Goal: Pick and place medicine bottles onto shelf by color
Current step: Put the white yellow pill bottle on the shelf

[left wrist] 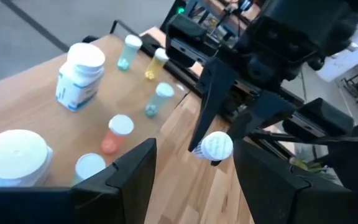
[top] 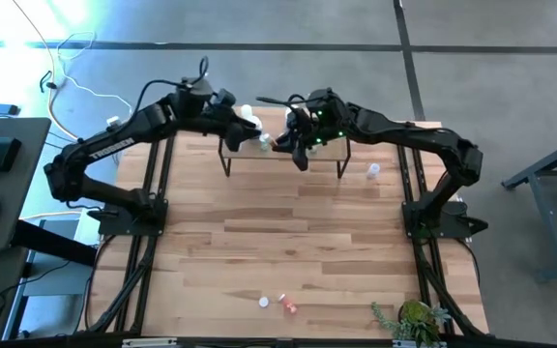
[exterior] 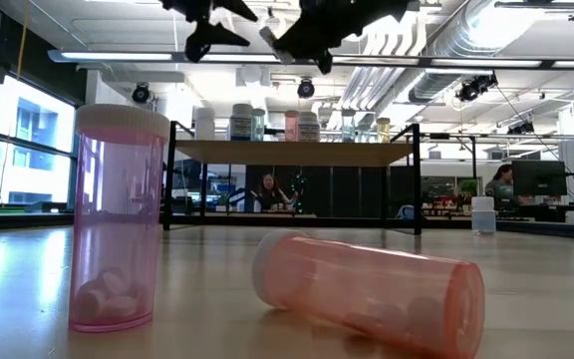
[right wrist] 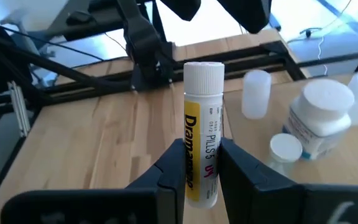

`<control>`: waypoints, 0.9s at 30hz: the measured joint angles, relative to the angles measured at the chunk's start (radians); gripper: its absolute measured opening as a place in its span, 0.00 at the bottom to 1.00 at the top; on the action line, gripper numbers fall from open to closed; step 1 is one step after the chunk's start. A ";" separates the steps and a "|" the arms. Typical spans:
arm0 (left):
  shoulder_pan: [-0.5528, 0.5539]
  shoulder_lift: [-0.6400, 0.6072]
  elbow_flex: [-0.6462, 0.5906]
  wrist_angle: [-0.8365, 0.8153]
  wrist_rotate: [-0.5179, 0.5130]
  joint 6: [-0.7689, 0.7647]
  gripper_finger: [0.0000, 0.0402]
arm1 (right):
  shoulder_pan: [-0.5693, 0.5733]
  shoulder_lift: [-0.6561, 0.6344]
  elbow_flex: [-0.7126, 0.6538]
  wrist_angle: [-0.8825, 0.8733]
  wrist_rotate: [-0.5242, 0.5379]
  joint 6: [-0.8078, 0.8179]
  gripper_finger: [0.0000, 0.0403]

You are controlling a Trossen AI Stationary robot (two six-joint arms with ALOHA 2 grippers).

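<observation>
Near the table's front edge stood one pink bottle [exterior: 118, 219]; another [exterior: 372, 289] lay beside it. Over the far-edge shelf [top: 283, 147], the right gripper [right wrist: 202, 163] clamped a yellow-labelled vial [right wrist: 202, 134]; the left gripper [left wrist: 194, 168] hung half open.

The wooden table [top: 288, 251] stands on a grey floor [top: 288, 24] crossed by dark lines. A white cable [top: 71, 68] trails over the floor at the far left. Beyond the table, the room has a white ceiling with long strip lights [exterior: 118, 56] and silver ducts [exterior: 456, 45]. Large windows [exterior: 28, 145] brighten the left side. A person [exterior: 267, 191] sits far back, and a monitor [exterior: 538, 178] stands at the right.
</observation>
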 joint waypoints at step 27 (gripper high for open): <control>0.033 0.015 0.000 0.516 0.068 -0.031 0.50 | -0.054 0.001 0.000 -0.128 0.039 -0.071 0.14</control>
